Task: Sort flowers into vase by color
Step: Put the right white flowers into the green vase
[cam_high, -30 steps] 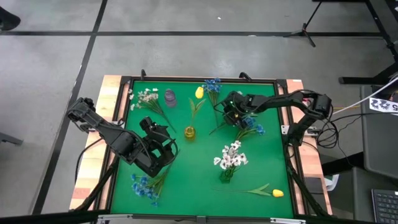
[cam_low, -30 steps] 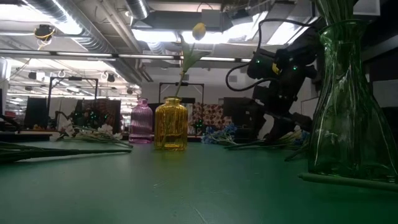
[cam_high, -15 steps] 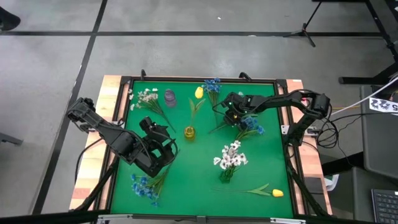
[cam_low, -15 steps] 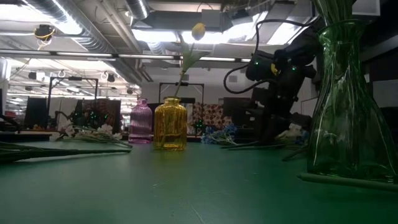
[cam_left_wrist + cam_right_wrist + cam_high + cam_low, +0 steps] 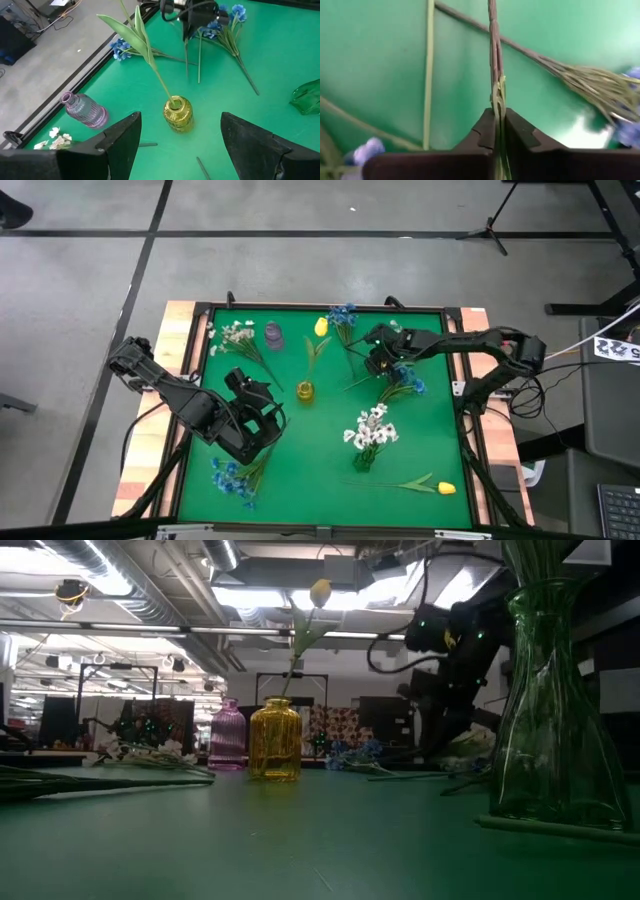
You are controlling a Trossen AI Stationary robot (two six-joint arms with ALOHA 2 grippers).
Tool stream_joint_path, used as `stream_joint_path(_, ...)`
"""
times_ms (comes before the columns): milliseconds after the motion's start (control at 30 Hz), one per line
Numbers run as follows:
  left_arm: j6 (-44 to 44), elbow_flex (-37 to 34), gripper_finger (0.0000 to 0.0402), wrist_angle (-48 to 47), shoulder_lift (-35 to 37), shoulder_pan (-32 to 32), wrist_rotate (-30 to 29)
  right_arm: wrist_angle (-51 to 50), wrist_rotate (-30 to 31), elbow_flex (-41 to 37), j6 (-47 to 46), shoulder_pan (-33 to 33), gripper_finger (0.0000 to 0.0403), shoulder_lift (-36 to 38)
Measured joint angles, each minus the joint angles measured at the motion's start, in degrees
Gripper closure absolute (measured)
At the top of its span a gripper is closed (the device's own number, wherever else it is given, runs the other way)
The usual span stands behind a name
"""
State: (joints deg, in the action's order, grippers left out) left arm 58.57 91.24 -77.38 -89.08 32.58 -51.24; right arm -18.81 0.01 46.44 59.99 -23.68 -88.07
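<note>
My right gripper (image 5: 379,362) is shut on a thin flower stem (image 5: 494,75) among the blue sprigs (image 5: 405,385) lying right of centre; which blossoms that stem carries I cannot tell. My left gripper (image 5: 180,145) hangs open at the near left (image 5: 258,420), looking onto the yellow vase (image 5: 178,114). One yellow tulip (image 5: 320,328) stands in that vase (image 5: 305,391). White blossoms (image 5: 370,430) stand in the clear green vase (image 5: 555,720). The purple vase (image 5: 273,335) stands at the far left. More blue sprigs lie at the far edge (image 5: 343,313) and near left (image 5: 232,477). My right gripper pinches the thin stem (image 5: 496,102) between its two fingers (image 5: 487,130), which come from above and point down. The stem runs on past the fingertips over the green mat. Whether it is lifted clear does not show.
A white sprig (image 5: 237,335) lies at the far left beside the purple vase. A yellow tulip (image 5: 445,489) lies near the table's near right corner. A raised dark frame (image 5: 200,350) borders the green mat.
My right gripper has shifted a little toward the table's far edge and risen slightly. My left arm has kept still.
</note>
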Motion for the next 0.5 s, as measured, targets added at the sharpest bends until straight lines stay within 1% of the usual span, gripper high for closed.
stream_joint_path(67, 0.0, 0.0, 0.0135, 0.02, 0.0, 0.0, 0.0, -1.04, 0.46, 0.0, -0.24, 0.0, 0.0373, 2.55)
stream_joint_path(133, 0.01, 0.0, 0.0135, 0.03, 0.0, 0.0, 0.0, -2.4, 1.15, 0.02, -0.7, 0.02, 0.0372, 5.26)
stream_joint_path(267, 0.02, 0.0, 0.0135, 0.28, 0.0, 0.0, 0.0, -4.7, 3.19, 0.03, -1.31, 0.04, 0.0388, 11.16)
stream_joint_path(367, 0.24, 0.0, 0.0135, 0.48, 0.0, 0.0, 0.02, -6.4, 4.62, 0.07, -1.99, 0.04, 0.039, 16.24)
stream_joint_path(500, 0.25, 0.0, 0.0135, 1.22, 0.0, 0.0, 0.02, -10.25, 6.61, 2.28, -4.21, 0.05, 0.0376, 22.25)
